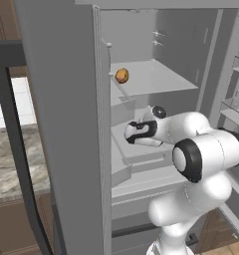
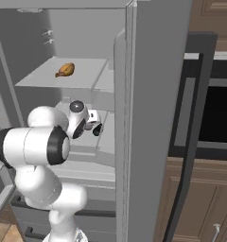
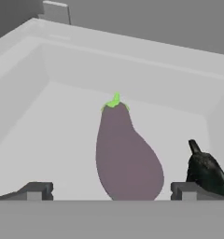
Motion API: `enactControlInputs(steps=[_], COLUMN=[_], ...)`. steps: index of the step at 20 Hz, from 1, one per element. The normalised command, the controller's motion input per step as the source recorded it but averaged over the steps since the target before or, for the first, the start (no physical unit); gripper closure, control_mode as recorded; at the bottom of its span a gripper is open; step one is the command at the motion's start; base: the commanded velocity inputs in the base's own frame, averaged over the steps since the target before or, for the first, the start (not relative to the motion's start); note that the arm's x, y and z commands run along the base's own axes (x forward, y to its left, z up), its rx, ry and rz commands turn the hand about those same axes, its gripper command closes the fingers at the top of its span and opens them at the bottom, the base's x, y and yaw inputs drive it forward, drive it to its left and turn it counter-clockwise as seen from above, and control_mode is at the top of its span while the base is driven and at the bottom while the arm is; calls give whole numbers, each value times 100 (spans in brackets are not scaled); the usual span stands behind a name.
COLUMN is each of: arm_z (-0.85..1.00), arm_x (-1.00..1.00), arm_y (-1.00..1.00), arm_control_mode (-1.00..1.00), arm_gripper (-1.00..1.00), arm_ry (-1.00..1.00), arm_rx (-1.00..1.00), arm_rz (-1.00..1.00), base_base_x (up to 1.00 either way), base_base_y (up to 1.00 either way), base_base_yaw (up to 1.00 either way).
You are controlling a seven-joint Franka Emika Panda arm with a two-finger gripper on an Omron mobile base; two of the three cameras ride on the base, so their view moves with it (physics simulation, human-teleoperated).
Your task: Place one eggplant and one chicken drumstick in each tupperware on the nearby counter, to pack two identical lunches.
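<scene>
A pale mauve eggplant (image 3: 125, 158) with a green stem lies in a white fridge drawer (image 3: 132, 60), stem pointing away from the hand. My gripper (image 3: 111, 192) is open, one fingertip on each side of the eggplant's fat end with a gap on both sides. A glossy near-black eggplant (image 3: 205, 170) lies just beyond the right fingertip (image 3: 186, 190). A golden-orange chicken drumstick (image 1: 122, 75) (image 2: 65, 70) rests on the fridge shelf above the drawer. The tupperwares are out of view. A strip of marbled counter (image 1: 12, 159) shows past the fridge door on the left.
The open fridge door (image 1: 66, 124) stands close on the arm's left, and another door panel (image 2: 148, 108) on its right. A dark oven (image 2: 214, 113) sits to the right of the fridge. Drawer walls hem the hand in.
</scene>
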Motion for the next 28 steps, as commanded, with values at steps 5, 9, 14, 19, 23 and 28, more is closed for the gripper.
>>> enactControlInputs(steps=[5,9,14,19,23,28], arm_z=[-29,-29,-29,-56,-13,-3], arm_x=[33,18,20,13,11,-60], arm_y=[10,0,0,1,4,0], arm_control_mode=[-100,-100,-100,-100,-100,-100], arm_gripper=[-100,-100,-100,100,100,100], arm_ry=[0,0,0,0,0,0], arm_rx=[-1,0,-1,-6,-1,0], arm_rz=[0,0,0,0,0,0], base_base_x=[0,0,0,0,0,0], base_base_y=[0,0,0,0,0,0], base_base_yaw=[0,0,0,0,0,0])
